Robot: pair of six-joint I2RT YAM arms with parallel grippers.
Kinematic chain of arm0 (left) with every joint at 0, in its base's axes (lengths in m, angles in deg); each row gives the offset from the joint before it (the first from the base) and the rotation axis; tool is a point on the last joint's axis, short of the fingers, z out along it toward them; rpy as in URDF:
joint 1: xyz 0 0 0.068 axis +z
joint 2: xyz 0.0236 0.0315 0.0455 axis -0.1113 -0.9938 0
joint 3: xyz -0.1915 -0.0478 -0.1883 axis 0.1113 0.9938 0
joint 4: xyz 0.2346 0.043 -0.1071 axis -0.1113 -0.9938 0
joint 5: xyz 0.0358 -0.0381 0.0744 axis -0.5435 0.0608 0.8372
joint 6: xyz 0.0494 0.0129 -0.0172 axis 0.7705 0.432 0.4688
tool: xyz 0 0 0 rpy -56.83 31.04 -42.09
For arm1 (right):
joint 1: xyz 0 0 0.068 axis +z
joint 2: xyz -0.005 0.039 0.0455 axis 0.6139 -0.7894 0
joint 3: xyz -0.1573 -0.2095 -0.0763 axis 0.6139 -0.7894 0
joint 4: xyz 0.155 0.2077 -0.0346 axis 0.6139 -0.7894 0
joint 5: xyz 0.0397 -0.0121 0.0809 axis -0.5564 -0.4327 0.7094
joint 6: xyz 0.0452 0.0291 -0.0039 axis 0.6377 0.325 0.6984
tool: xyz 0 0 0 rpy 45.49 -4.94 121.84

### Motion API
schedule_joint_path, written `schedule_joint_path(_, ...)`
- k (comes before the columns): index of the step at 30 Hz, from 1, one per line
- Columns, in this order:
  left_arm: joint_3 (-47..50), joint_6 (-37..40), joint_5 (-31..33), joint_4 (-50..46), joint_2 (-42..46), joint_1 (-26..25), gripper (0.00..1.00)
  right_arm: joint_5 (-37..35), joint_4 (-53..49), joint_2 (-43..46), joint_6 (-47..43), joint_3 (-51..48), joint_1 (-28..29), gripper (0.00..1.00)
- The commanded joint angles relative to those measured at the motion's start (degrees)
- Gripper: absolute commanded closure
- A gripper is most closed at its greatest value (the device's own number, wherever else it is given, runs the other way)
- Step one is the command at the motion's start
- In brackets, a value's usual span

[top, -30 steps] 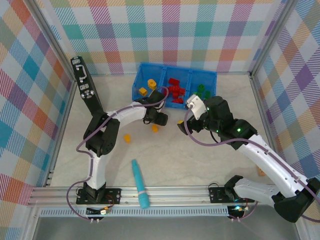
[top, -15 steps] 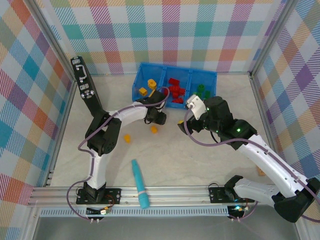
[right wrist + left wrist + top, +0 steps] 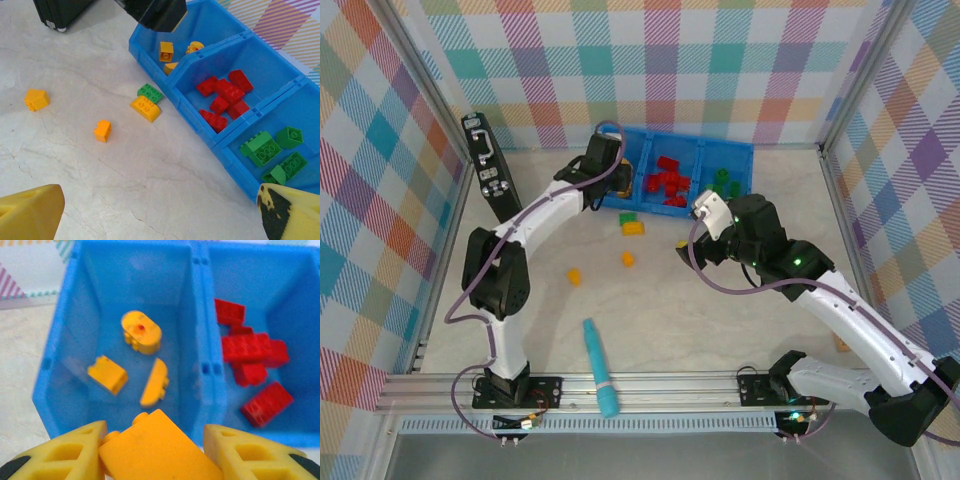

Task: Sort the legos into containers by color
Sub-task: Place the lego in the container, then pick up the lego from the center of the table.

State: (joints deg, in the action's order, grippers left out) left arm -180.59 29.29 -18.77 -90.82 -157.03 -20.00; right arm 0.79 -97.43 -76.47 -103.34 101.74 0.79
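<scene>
Yellow brick (image 3: 160,452) pinched in left gripper (image 3: 155,437), fingers partly closed on it, above near edge of blue bin (image 3: 200,300) left compartment, upper centre of top view. Right gripper (image 3: 160,210) wide open, holding nothing. Left compartment: three yellow bricks (image 3: 141,332); middle: red bricks (image 3: 250,347); right: green bricks (image 3: 265,150). Loose green brick (image 3: 150,92) just beside bin front wall

Loose bricks (image 3: 628,258) lie before the bin (image 3: 700,147) — others inside it.

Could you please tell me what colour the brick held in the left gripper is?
Yellow-orange; the brick in the left gripper shows best in the left wrist view.
</scene>
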Motion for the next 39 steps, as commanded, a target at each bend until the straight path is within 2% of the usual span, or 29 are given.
schedule_joint_path(1, -2.29, -1.41, 2.54, 2.35, -5.55, 1.03, 0.63, -0.51, 0.68, 1.41, -0.52, 0.13, 0.19, 0.01)
schedule_joint_path(2, -2.87, -2.04, 2.56, 4.48, -6.56, 1.30, 0.56, -0.58, 0.43, 1.49, -0.59, 0.22, 0.17, 0.01)
schedule_joint_path(5, -4.01, -2.42, 0.33, 5.19, -8.00, 1.69, 0.46, -0.93, -0.12, 2.01, -0.61, 0.28, 0.19, 0.01)
schedule_joint_path(6, -3.80, -2.12, -0.81, 5.23, -7.48, 1.62, 0.37, -1.00, -0.40, 2.19, -0.61, 0.26, 0.17, 0.01)
schedule_joint_path(8, -2.23, -1.42, -1.90, 5.43, -5.10, 1.53, 0.33, -1.12, -0.61, 2.53, -0.53, -0.06, 0.18, 0.01)
schedule_joint_path(10, 0.31, -0.63, -2.05, 5.45, -1.32, 1.22, 0.20, -1.00, -0.54, 2.73, -0.37, -0.52, 0.19, 0.01)
schedule_joint_path(11, 1.01, -0.41, -2.35, 4.55, 0.24, 1.17, 0.18, -0.92, -0.48, 2.64, -0.26, -0.67, 0.19, 0.01)
schedule_joint_path(14, 3.31, -0.76, -3.28, -1.75, 5.02, 0.36, 0.20, -0.29, 0.04, 2.42, -0.09, -0.99, 0.15, 0.01)
schedule_joint_path(18, 11.27, -3.96, -2.03, -7.90, 11.86, -3.09, 0.23, -0.56, 0.39, 2.38, -0.17, -0.98, 0.19, 0.01)
schedule_joint_path(23, 18.02, -10.63, -3.64, -14.11, 13.86, -7.94, 0.25, -0.44, 0.46, 1.77, -0.53, -0.73, 0.19, 0.01)
schedule_joint_path(30, 22.02, -18.13, -4.56, -13.65, 10.62, -12.12, 0.31, 0.45, 0.62, 1.32, -0.01, -0.38, 0.15, 0.01)
schedule_joint_path(39, 22.27, -21.07, -7.52, -11.41, 3.44, -12.54, 0.38, -0.16, 0.39, 1.67, -0.39, -0.27, 0.19, 0.01)
